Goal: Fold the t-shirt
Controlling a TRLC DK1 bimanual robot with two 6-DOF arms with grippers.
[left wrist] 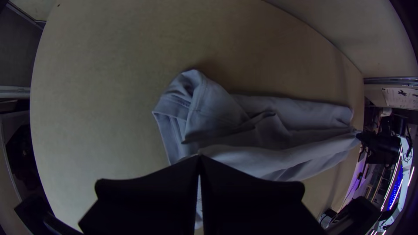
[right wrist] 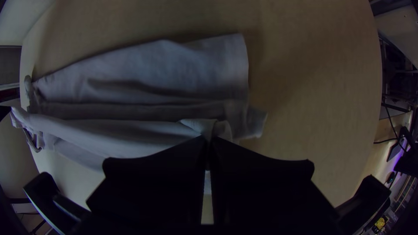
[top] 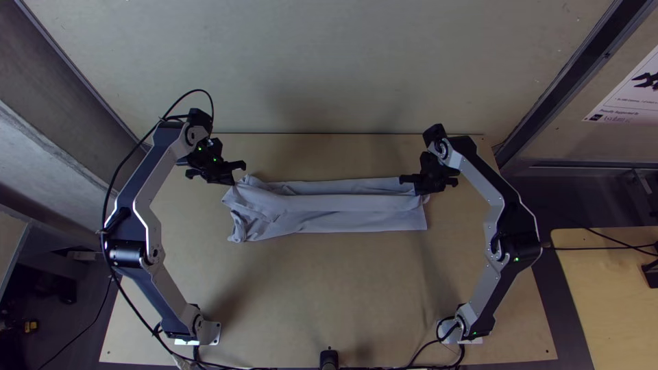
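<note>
T-shirt lies narrow, creased; left end effector, right end effector pinch it.

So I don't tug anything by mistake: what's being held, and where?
The t-shirt, at both ends: the left gripper pinches its upper layer near the left end, the right gripper near the right end.

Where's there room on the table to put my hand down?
The widest bare patch of table lies between the t-shirt and the arms' bases. A narrower strip runs between the t-shirt and the far edge. It's crowded at the t-shirt's ends, where the left gripper and right gripper hold it.
</note>
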